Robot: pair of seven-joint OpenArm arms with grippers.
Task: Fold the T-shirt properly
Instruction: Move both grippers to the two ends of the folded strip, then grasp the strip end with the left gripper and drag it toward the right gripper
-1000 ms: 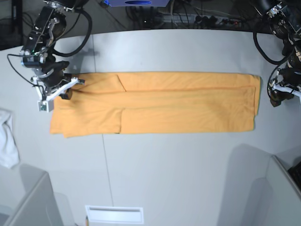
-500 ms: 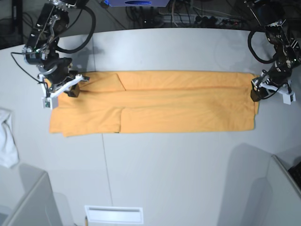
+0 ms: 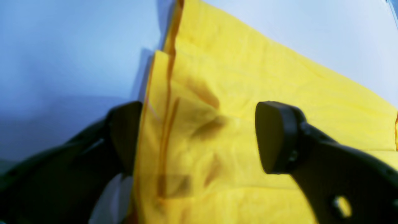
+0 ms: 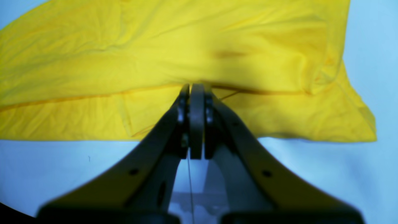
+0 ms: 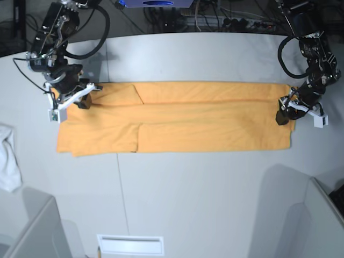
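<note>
The T-shirt [image 5: 177,118] lies on the grey table as a long orange strip folded lengthwise, sleeve end at the left. My right gripper [image 5: 80,101] is at its upper left corner. In the right wrist view the right gripper [image 4: 196,93] is shut, its tips above the T-shirt [image 4: 174,46], holding nothing. My left gripper [image 5: 285,114] is at the strip's right end. The left wrist view shows the left gripper [image 3: 199,140] open, one finger [image 3: 124,137] on the table side and the other over the T-shirt [image 3: 248,77], with the layered edge between them.
A small white cloth [image 5: 8,158] lies at the table's left edge. Grey bin walls rise at the front left [image 5: 32,226] and front right [image 5: 317,215]. A white slotted plate [image 5: 130,244] sits at the front edge. Cables run along the back.
My left arm has come in from beyond the table's right side onto the shirt's right end. My right gripper has shifted slightly up and right at the left corner, staying shut.
</note>
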